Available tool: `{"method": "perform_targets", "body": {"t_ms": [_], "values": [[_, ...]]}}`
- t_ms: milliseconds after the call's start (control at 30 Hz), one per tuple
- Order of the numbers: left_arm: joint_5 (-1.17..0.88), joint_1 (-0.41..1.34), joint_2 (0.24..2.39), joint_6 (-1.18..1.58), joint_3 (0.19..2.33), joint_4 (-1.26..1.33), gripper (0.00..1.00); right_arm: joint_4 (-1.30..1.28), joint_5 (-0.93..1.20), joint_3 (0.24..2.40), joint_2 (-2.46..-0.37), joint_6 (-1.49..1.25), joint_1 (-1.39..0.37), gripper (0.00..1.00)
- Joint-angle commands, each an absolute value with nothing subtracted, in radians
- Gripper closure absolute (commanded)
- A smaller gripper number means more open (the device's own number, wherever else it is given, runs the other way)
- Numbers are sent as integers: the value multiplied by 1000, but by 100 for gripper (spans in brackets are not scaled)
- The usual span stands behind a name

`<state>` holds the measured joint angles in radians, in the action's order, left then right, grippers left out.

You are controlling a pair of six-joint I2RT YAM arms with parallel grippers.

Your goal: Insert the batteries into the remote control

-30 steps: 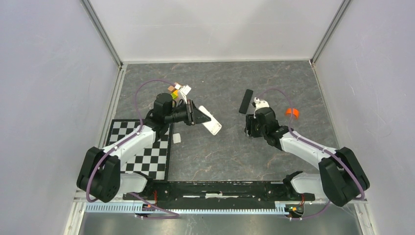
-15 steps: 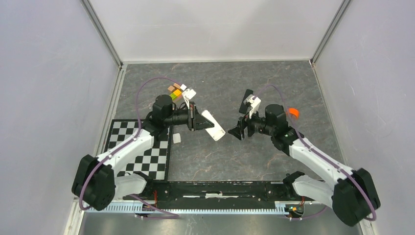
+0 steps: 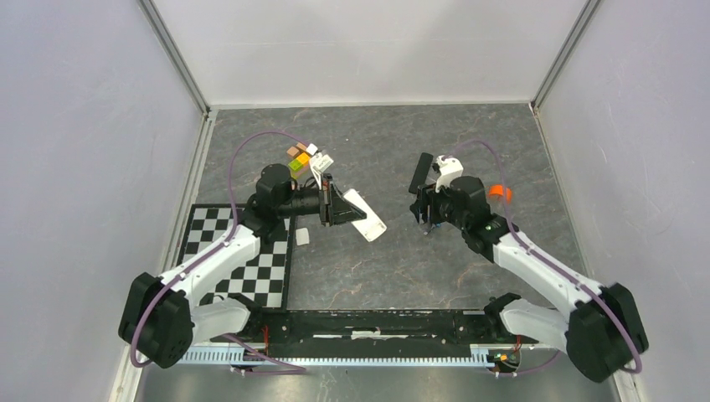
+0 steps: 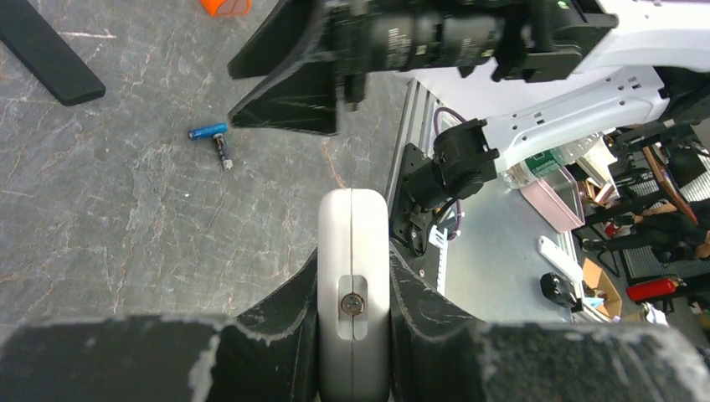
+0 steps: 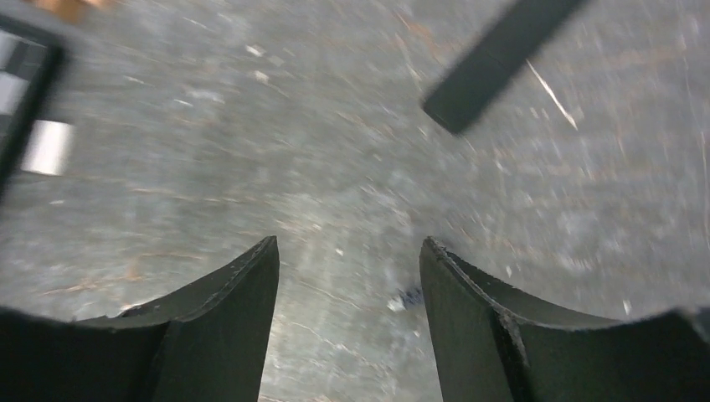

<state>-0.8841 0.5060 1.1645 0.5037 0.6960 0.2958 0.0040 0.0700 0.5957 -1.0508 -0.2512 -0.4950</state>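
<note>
My left gripper [image 3: 336,206] is shut on the white remote control [image 3: 365,216] and holds it above the table. In the left wrist view the remote [image 4: 353,276] stands edge-on between the fingers. The blue battery [image 4: 208,131] and the purple battery [image 4: 222,152] lie together on the table below my right gripper [image 4: 232,96]. My right gripper [image 3: 424,211] is open and empty. Its own view is blurred, and a dark battery end [image 5: 407,297] shows by the right finger [image 5: 494,327]. In the top view the batteries are mostly hidden.
A long black bar [image 3: 420,172] lies just behind the right gripper, with an orange cap [image 3: 500,193] to its right. Coloured blocks [image 3: 303,156] sit behind the left gripper. A small white piece [image 3: 301,237] lies beside the checkerboard mat [image 3: 251,260].
My right gripper swung out to the left toward the remote, then drew back toward the black bar and tilted down. My left gripper kept hold of the remote and rose slightly.
</note>
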Motion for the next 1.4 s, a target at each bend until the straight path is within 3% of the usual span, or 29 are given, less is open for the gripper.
{"method": "perform_targets", "body": {"t_ms": [0,500,733,900,967,1167,1367], "values": [[-884,508,1112,478,691,365,98,-192,-163,695,-1175,-343,-485,33],[-735,509,1047,569,597,559,98,-204,-156,671,-1380,-503,-456,52],[-709,508,1039,578,589,573,98,-214,-262,683,-1386,-490,-457,53],[-694,509,1043,583,588,576,98,-186,-227,684,-1378,-465,-458,51],[-679,509,1046,597,581,594,98,-126,-137,666,-1331,-434,-460,49],[-574,508,1058,733,560,734,98,445,384,458,-1055,-502,-466,22],[-578,508,1056,848,576,849,98,897,560,416,-991,-763,-525,14]]}}
